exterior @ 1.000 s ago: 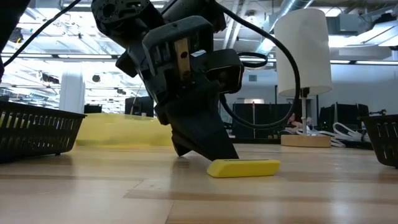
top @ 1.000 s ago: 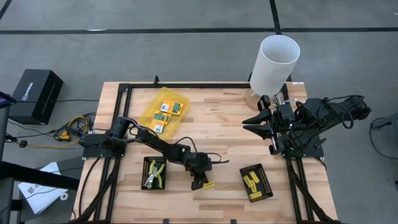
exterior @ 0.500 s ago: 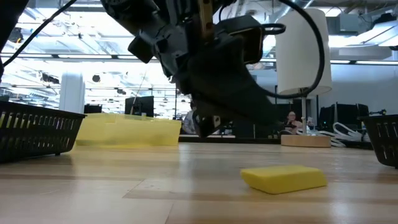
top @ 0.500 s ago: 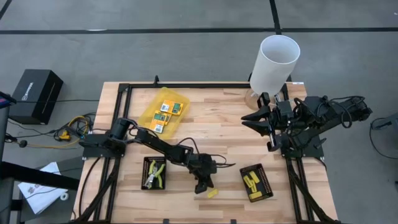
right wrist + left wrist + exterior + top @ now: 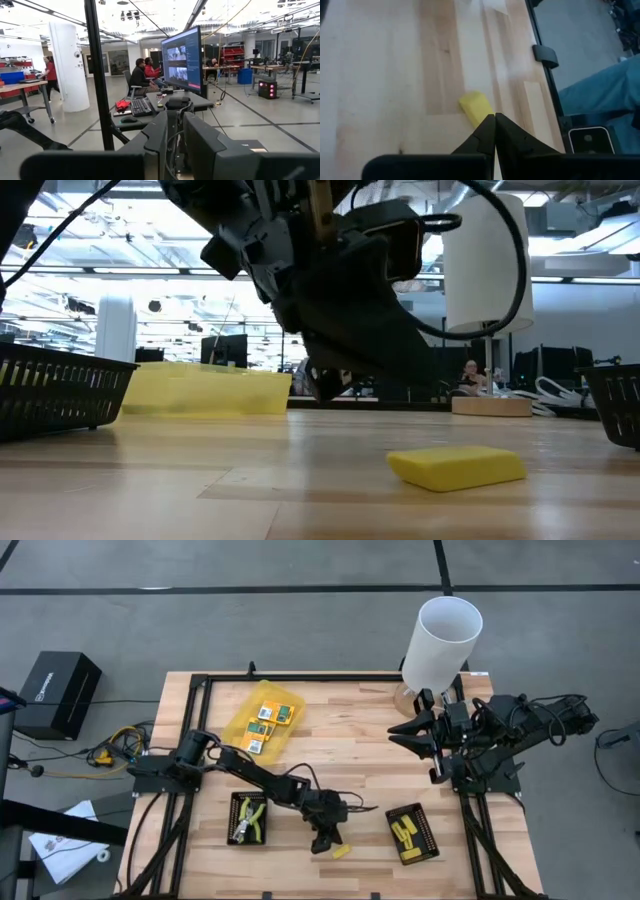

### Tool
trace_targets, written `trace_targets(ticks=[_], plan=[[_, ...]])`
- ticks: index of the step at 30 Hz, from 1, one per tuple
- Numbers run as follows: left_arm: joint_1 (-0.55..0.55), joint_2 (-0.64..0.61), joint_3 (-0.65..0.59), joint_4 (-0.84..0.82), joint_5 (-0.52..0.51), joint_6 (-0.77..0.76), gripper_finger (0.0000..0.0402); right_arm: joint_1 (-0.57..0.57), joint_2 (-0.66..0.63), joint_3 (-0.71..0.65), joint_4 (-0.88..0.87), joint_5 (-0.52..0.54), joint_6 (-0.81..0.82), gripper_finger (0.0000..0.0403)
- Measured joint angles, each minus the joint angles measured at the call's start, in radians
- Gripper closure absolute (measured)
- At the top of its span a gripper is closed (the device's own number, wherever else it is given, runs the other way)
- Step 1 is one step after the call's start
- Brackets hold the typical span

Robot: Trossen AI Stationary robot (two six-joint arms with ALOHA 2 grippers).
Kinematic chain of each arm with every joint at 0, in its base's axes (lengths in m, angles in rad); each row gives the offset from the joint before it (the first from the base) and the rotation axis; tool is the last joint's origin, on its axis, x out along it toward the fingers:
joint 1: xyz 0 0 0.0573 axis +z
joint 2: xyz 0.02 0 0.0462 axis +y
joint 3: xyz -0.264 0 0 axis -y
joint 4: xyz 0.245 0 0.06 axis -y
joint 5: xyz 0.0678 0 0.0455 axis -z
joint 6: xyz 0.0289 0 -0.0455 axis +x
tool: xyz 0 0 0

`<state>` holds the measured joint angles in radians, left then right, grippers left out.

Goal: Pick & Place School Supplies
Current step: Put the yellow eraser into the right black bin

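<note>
A tiny yellow stubby piece [image 5: 342, 851] lies flat on the wood near the table's near edge; it also shows in the low view [image 5: 457, 466] and in the left wrist view [image 5: 476, 106]. My left gripper [image 5: 322, 840] is shut and hovers just left of it, clear of the table [image 5: 325, 385]. Its shut tips [image 5: 494, 116] stand beside the piece. Three flat packets [image 5: 267, 718] lie in the translucent yellow container. The plier-like tool [image 5: 250, 819] lies in the left black tray. More yellow pieces [image 5: 405, 834] lie in the right black tray. My right gripper [image 5: 405, 733] waits nearly shut at the table's right, raised.
A tall white cylinder [image 5: 441, 640] stands at the far right corner. The yellow container [image 5: 205, 390] sits at the far left of the table. The left black tray [image 5: 50, 395] and the right black tray [image 5: 615, 405] flank the bare wood around the piece. A black frame rims the table [image 5: 300, 677].
My left gripper, which had its shut tips down on the table against the yellow piece, has risen clear and shifted slightly toward the right and near edges. The piece has slid toward the near edge and turned about, and lies free on the wood.
</note>
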<state>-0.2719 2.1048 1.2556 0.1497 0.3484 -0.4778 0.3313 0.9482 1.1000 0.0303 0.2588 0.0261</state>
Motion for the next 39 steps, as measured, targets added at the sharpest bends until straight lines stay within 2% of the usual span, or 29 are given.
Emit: trace_targets(ticks=[11, 39], plan=[[-0.008, 0.059, 0.0, 0.024, 0.026, -0.027, 0.0401, 0.0, 0.0, 0.0, -0.001, 0.0, -0.005, 0.0347], [-0.031, 0.063, 0.001, 0.082, 0.034, -0.055, 0.0401, 0.0, 0.0, 0.0, -0.024, 0.0, 0.0, 0.0347]])
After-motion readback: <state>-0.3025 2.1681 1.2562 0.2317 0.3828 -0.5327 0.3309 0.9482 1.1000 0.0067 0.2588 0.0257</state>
